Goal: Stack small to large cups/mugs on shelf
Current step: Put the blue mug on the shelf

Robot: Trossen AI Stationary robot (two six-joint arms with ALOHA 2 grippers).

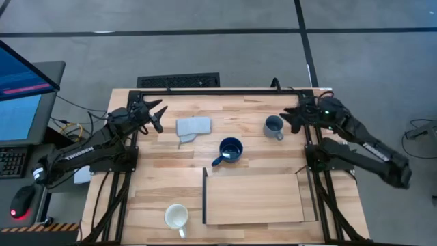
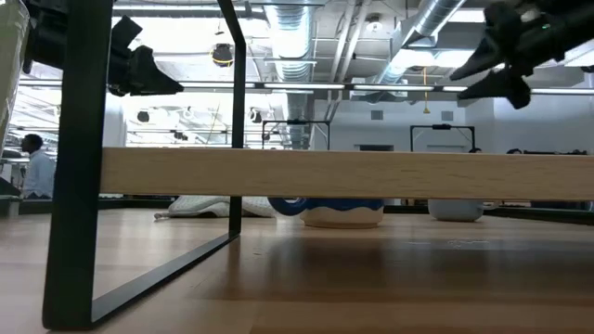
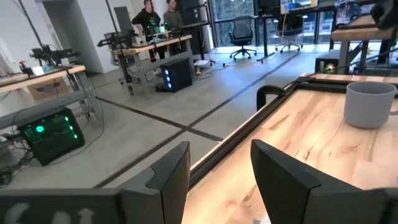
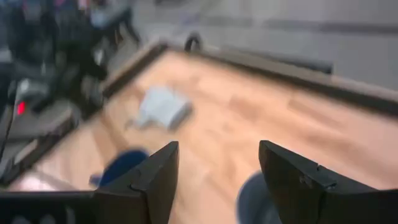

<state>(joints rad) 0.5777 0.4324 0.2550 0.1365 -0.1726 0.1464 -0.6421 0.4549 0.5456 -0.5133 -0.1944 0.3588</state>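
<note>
Both arms hover with jaws open: the right gripper [image 1: 292, 117] just right of the small grey-blue mug [image 1: 274, 126], the left gripper [image 1: 156, 115] left of the folded grey cloth [image 1: 192, 128].

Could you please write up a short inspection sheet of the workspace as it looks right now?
Surface: slatted wooden table, dry, no spills seen.
Job's things: small grey-blue mug by the right tool; navy mug mid-table; white mug on the table left of the shelf, which holds nothing.
Clutter: folded grey cloth near the far edge.
Grippers: left tool open, over the table's far left corner; right tool open, close to the grey-blue mug, nothing held.
Cables: loose yellow and grey leads beside the left arm, off the table.
Surroundings: monitor at left; people at distant desks.
</note>
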